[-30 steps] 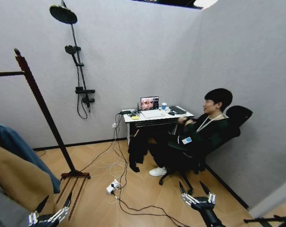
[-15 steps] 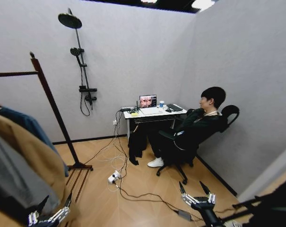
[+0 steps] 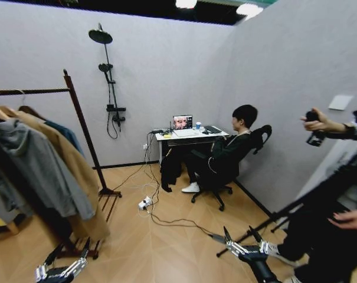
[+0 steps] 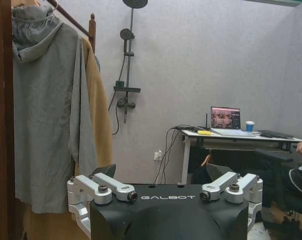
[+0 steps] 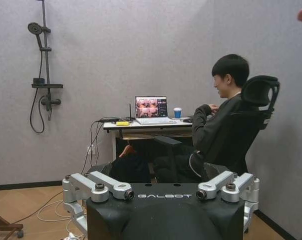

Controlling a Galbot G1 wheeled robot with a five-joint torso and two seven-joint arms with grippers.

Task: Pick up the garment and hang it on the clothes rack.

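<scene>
"GALBOT" is showing on both wrist housings. The clothes rack (image 3: 78,118) is standing at left, rail horizontal; a teal sliver there is possibly the garment (image 3: 65,134). Left hand (image 3: 65,260) and right hand (image 3: 243,237) are hanging spread, empty.

Clothes rack (image 3: 78,127): left half of the head view, with a hoodie (image 3: 33,162) and a coat (image 3: 72,171) hanging on its rail. Shower fixture (image 3: 110,76): upper centre-left, on the back wall. Desk (image 3: 187,134): centre; grippers at the bottom edge, left gripper (image 3: 65,265) and right gripper (image 3: 244,240).
</scene>
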